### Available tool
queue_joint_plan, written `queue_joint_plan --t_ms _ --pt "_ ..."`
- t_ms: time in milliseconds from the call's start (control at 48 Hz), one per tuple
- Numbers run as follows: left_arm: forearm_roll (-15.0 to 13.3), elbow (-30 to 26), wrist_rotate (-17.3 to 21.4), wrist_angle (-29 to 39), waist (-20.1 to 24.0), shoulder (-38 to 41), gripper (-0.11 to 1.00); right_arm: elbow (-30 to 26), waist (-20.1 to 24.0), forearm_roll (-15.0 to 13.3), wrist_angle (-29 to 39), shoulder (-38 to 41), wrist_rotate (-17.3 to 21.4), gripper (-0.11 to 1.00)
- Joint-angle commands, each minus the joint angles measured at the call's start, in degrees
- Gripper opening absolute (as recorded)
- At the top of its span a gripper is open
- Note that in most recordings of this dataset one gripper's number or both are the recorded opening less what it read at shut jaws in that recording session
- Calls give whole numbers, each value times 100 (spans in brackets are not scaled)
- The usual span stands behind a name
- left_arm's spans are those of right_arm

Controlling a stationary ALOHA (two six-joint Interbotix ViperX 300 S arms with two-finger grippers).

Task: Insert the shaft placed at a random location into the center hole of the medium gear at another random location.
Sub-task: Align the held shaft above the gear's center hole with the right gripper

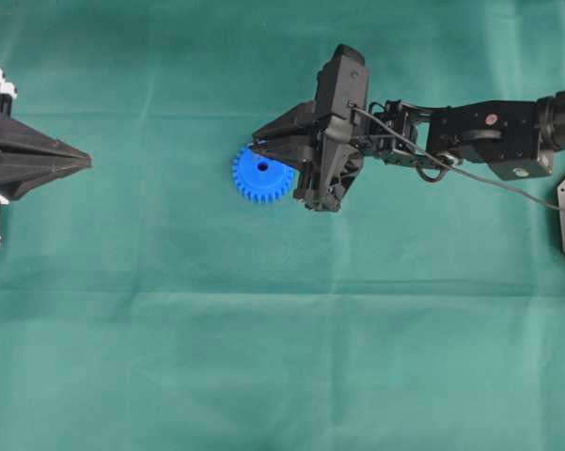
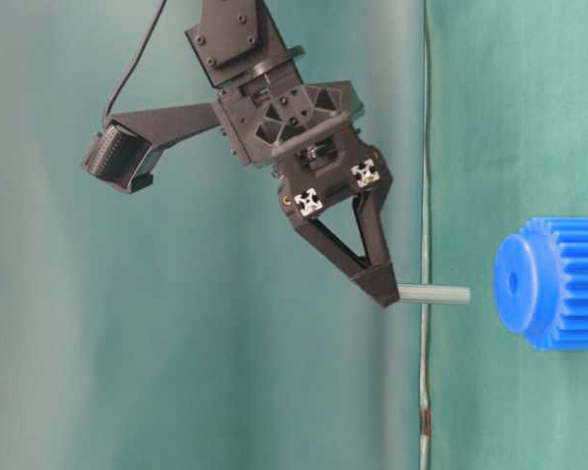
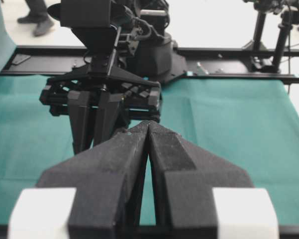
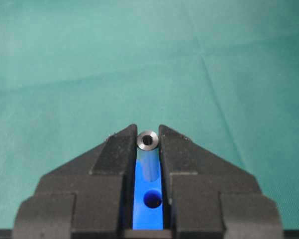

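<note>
The shaft [image 2: 433,295] is a short silvery-grey pin clamped at one end between the fingertips of the right gripper [image 2: 382,287]. In the table-level view its free end points toward the medium gear [image 2: 553,283] with a clear gap between pin tip and hub face; the shaft touches nothing but the gripper. In the right wrist view the shaft [image 4: 148,141] shows end-on as a shiny ring at the tips of the two black fingers [image 4: 114,152], its body running down between them, and the blue of the gear [image 4: 148,214] fills the slot below, with the center hole [image 4: 152,199] as a dark round spot just under the pin.

In the overhead view the medium gear [image 1: 262,174] lies flat on the green cloth [image 1: 263,357] near the middle of the table, its center hole [image 1: 262,166] visible in the raised hub. The right gripper [image 1: 256,144] hangs just above the gear's upper right edge, and the arm reaches in from the right side.

The left gripper [image 1: 87,163] sits at the far left edge, well apart from the gear. Its fingers are pressed together with nothing between them, as the left wrist view also shows [image 3: 148,125].
</note>
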Motion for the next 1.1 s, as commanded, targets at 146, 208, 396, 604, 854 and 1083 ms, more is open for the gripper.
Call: queue_joint_plan --t_ms 146,208,396,604,854,1083 --pt "18 -149 -9 -26 9 26 0 -114 0 26 -35 97 9 13" --pt "18 -149 -9 -26 18 26 0 -141 0 53 -35 193 9 13" --pt "18 -149 -9 -26 18 26 0 -167 0 211 -35 404 9 13" --pt "18 -149 -9 -26 18 26 0 -123 0 211 -97 316 0 13" --pt "18 -158 -9 -26 18 26 0 -26 0 202 -88 -18 -26 13" --pt "18 -149 0 -26 9 18 0 18 26 202 -114 -53 -26 13"
